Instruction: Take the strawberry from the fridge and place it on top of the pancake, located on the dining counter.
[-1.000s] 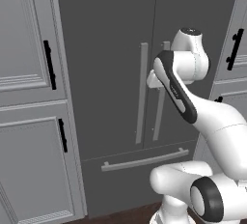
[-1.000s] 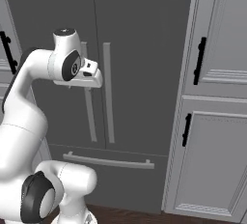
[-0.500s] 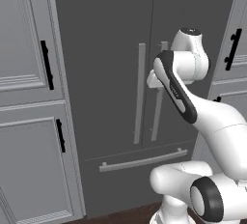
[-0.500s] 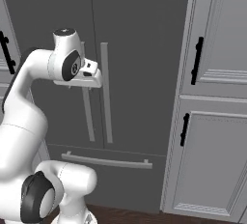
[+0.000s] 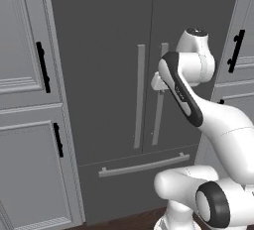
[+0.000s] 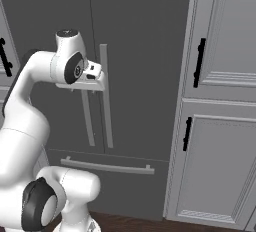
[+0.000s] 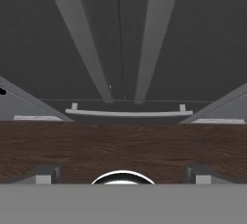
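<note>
The fridge [image 5: 109,50] [image 6: 135,36] stands right ahead, tall and dark grey, with both doors closed. Its two long grey bar handles [image 5: 139,95] [image 6: 106,101] run side by side at the middle seam. My gripper [image 5: 158,81] [image 6: 95,82] hangs just in front of the upper part of those handles and points down. In the hand view my gripper [image 7: 123,175] is open, its fingertips [image 7: 46,175] far apart with nothing between them, looking down the fridge [image 7: 120,25] front. The strawberry is hidden behind the closed doors. The pancake and the dining counter are out of view.
Light grey panelled cabinets with black handles flank the fridge on the left [image 5: 30,125] and on the right [image 6: 220,141]. A horizontal drawer handle [image 5: 144,165] [image 6: 107,166] [image 7: 128,113] crosses the fridge's lower front. Dark wood floor [image 7: 120,146] lies below.
The whole picture has slid a little to the left in both base views, so the camera has moved. The arm keeps its pose and the gripper stays open.
</note>
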Controlling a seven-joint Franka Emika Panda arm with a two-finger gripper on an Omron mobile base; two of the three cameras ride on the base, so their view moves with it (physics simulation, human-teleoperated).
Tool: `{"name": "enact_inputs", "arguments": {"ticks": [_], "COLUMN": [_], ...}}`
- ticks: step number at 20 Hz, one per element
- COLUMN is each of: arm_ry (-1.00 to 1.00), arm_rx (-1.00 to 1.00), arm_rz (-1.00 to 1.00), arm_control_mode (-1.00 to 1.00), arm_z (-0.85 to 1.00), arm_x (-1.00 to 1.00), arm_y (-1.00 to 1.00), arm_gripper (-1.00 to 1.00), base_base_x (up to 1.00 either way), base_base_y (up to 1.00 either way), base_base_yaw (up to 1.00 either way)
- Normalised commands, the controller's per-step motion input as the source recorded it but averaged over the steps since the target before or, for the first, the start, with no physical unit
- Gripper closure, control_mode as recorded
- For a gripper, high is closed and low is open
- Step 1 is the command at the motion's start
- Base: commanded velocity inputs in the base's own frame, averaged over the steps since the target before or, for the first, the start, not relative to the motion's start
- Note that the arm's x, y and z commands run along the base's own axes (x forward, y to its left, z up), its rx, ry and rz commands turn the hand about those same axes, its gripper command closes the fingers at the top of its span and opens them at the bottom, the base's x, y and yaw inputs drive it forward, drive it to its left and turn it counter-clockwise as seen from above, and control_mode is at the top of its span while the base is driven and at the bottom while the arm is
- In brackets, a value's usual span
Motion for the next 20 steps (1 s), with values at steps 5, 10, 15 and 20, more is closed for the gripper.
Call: {"name": "enact_inputs", "arguments": {"ticks": [5, 10, 15, 20], "arm_ry": [-0.04, -0.17, -0.20, -0.05], "arm_rx": [0.00, 0.00, -0.01, 0.00], "arm_rz": [0.00, 0.00, -0.03, -0.01], "arm_control_mode": [-1.00, -1.00, -1.00, -1.00], "arm_z": [-0.14, -0.24, -0.13, -0.05], "arm_x": [0.23, 0.38, 0.22, 0.38], "arm_y": [-0.04, -0.21, -0.02, -0.05], "arm_gripper": [-1.00, -1.00, -1.00, -1.00], "base_base_x": [0.00, 0.00, 0.00, 0.00], "base_base_y": [0.00, 0.00, 0.00, 0.00], "base_base_yaw": [0.00, 0.00, 0.00, 0.00]}}
